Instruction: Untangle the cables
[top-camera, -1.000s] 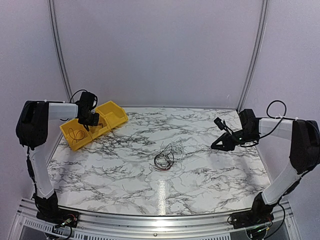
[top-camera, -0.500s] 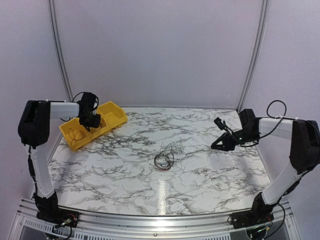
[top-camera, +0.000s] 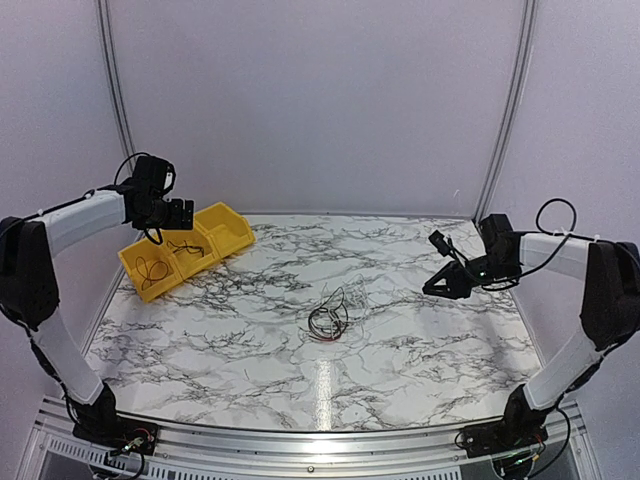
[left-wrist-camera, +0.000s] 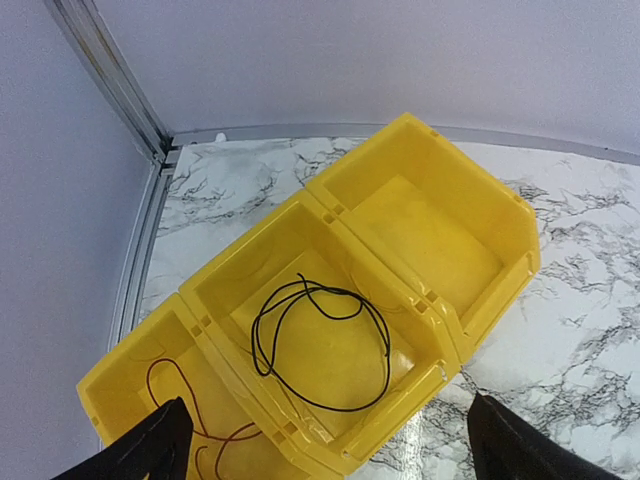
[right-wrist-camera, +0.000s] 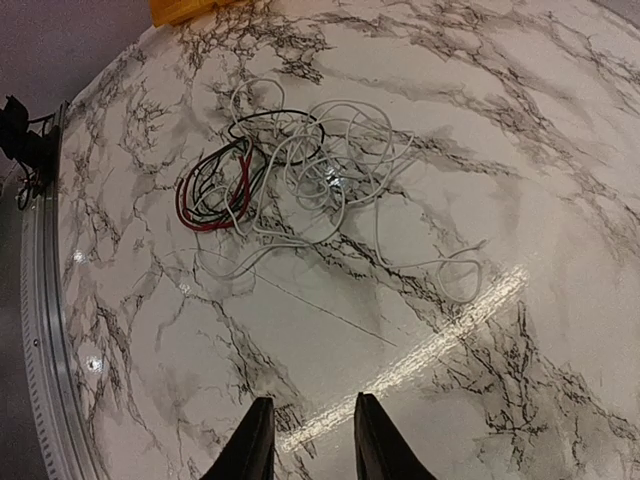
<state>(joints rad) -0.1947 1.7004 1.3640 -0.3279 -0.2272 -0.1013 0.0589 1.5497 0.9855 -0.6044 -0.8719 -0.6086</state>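
The tangled cables (top-camera: 328, 318) lie mid-table; the right wrist view shows them as red, black and white loops (right-wrist-camera: 265, 170). One black cable (left-wrist-camera: 320, 345) lies loose in the middle compartment of the yellow bin (left-wrist-camera: 430, 240), and a reddish one (left-wrist-camera: 190, 430) in the compartment beside it. My left gripper (top-camera: 170, 212) hangs above the bin (top-camera: 232, 232), wide open and empty (left-wrist-camera: 330, 458). My right gripper (top-camera: 436, 288) hovers low over the marble, right of the tangle. Its fingers (right-wrist-camera: 310, 440) stand a little apart with nothing between them.
The bin sits at the table's far left corner, set diagonally, with bare marble between it and the metal post. A metal rail (top-camera: 300, 445) runs along the near edge. Bare marble (right-wrist-camera: 330, 330) separates the right gripper from the tangle.
My left gripper has opened and risen up and to the left out of the bin, leaving the black cable in the middle compartment. The right arm has barely moved.
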